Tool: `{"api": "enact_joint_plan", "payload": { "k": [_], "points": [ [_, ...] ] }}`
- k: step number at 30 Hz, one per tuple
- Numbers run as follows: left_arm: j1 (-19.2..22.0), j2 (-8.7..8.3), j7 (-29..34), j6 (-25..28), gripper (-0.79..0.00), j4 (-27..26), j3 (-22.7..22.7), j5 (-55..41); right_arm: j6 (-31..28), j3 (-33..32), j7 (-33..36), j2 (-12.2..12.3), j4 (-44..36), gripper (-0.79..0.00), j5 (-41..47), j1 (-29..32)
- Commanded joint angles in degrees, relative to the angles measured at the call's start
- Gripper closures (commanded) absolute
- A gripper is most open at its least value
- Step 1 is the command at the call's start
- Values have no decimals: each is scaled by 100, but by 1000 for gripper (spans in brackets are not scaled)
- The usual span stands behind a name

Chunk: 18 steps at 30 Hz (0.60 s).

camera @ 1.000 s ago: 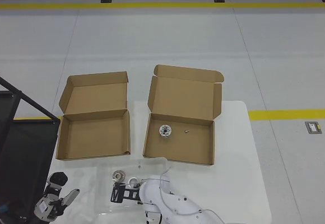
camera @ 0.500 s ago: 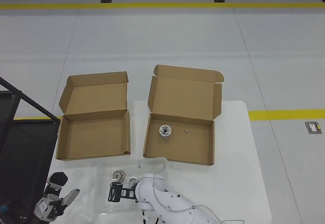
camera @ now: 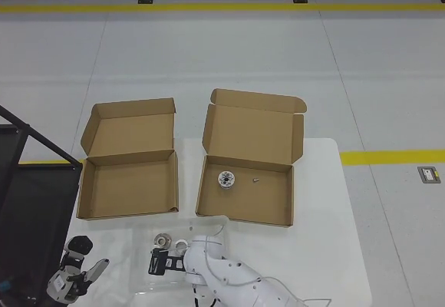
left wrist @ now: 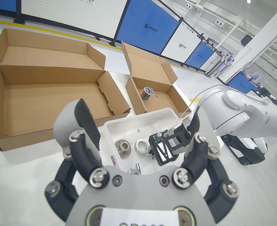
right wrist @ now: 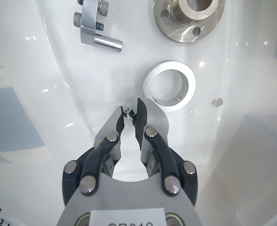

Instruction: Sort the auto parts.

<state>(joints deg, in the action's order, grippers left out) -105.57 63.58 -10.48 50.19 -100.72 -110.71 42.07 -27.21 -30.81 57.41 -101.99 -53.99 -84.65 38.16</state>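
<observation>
My right gripper [right wrist: 129, 112] hangs inside the white tray [right wrist: 46, 48], shut on a small bolt [right wrist: 128, 113] just above the tray floor. Beside it lie a silver ring [right wrist: 169, 86], a steel flange [right wrist: 189, 8] and an aluminium bracket with screws [right wrist: 91, 22]. The top view places this gripper [camera: 159, 265] near the flange [camera: 162, 241] and ring [camera: 181, 246]. My left gripper [left wrist: 138, 116] stands open at the table's front left corner [camera: 88, 261], apart from the tray [left wrist: 152, 113], holding nothing.
Two open cardboard boxes stand behind the tray. The left box [camera: 128, 184] has a bare floor. The right box [camera: 245, 199] holds a round toothed part [camera: 226, 179] and a small screw [camera: 256, 180]. A black frame [camera: 23, 192] stands left of the table.
The right arm has shifted a little to the left inside the tray, with the ring still partly in sight in the top view. The left arm has not moved.
</observation>
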Motion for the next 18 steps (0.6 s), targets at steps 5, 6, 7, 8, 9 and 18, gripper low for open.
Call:
{"api": "enact_joint_plan", "payload": {
  "k": [5,6,7,8,9,18],
  "points": [
    [0,0,0,0,-785,0,0,0,25,33,93,-96,164,-6,60,-80],
    [0,0,0,0,-785,0,0,0,32,32,87,-107,182,0,57,-96],
    [0,0,0,0,-785,0,0,0,46,23,69,-116,194,0,60,-107],
    [0,0,0,0,-785,0,0,0,67,15,40,-123,195,0,57,-111],
    [0,0,0,0,-785,0,0,0,86,4,20,-126,193,0,53,-109],
    [0,0,0,0,-785,0,0,0,-436,-681,-746,212,-946,0,100,310]
  ]
}}
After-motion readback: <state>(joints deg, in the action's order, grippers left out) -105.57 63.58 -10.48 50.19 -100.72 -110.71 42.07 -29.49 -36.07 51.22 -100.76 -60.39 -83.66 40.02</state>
